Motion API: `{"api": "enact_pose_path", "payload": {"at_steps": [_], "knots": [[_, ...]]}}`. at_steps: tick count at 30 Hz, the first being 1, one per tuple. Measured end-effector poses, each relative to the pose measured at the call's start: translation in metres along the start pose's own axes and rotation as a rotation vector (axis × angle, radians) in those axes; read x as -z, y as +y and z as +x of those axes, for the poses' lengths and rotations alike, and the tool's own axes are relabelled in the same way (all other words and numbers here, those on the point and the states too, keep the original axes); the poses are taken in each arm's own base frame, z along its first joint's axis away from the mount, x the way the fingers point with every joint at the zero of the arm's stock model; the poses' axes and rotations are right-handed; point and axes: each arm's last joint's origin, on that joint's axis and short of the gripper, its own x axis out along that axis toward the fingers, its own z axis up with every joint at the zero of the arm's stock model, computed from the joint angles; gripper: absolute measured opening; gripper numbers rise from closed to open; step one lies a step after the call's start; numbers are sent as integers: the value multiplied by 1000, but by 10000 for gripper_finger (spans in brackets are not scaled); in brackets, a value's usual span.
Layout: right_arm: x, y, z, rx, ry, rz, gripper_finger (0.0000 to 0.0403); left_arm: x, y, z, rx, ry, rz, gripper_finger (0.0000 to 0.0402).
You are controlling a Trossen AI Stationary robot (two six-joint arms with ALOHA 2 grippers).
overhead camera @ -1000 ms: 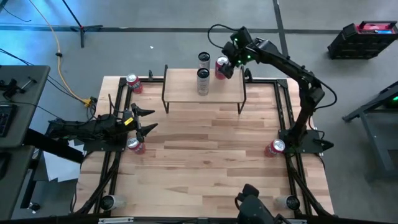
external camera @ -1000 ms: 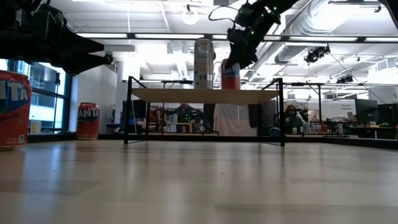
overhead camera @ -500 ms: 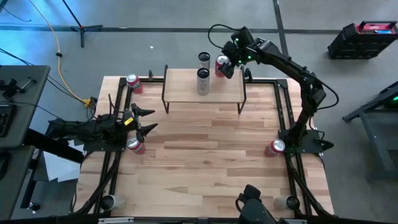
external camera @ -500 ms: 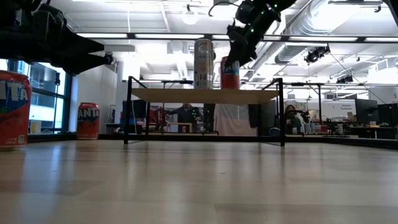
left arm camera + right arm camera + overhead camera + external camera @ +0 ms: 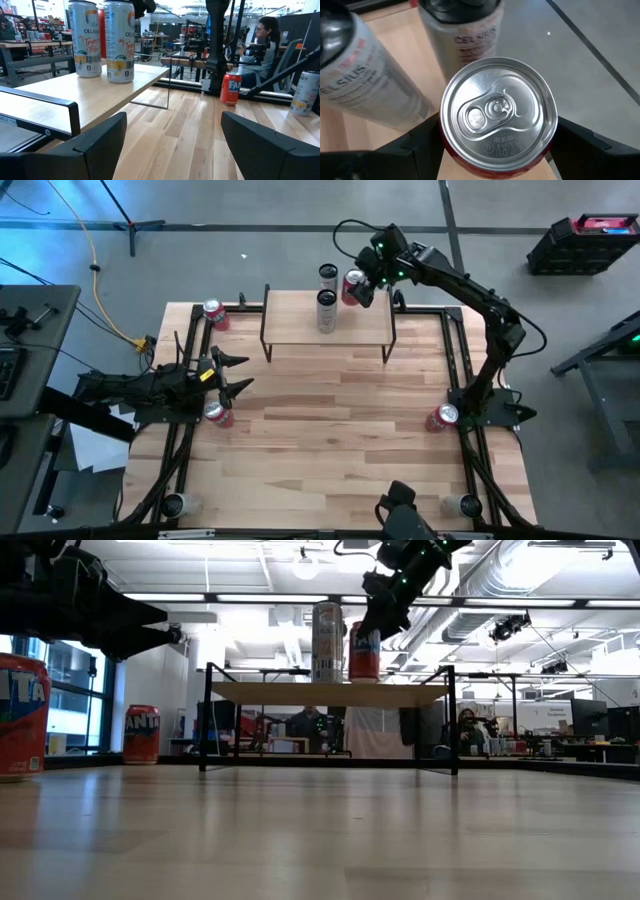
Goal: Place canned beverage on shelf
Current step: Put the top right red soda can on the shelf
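The right gripper (image 5: pixel 362 286) clasps a red can (image 5: pixel 353 283) from above, holding it over the far right part of the shelf (image 5: pixel 300 325), just beside two tall silver cans (image 5: pixel 326 310). The left gripper (image 5: pixel 232 372) waits spread apart near the table's left edge.

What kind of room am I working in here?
Likely a robotics lab or workshop: exposed ceiling ducts, workbenches crowded with equipment, and a person seated at a desk beyond the table.
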Motion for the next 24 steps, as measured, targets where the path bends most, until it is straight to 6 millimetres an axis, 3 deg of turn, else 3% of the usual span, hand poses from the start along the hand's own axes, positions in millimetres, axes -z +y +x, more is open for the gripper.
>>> {"api": "enact_pose_path", "payload": {"at_steps": [15,24], "knots": [[12,1,10,18,63,43,284,0,0,0,0,0,0,314],[10,3,-4,30,44,56,284,0,0,0,0,0,0,314]]}}
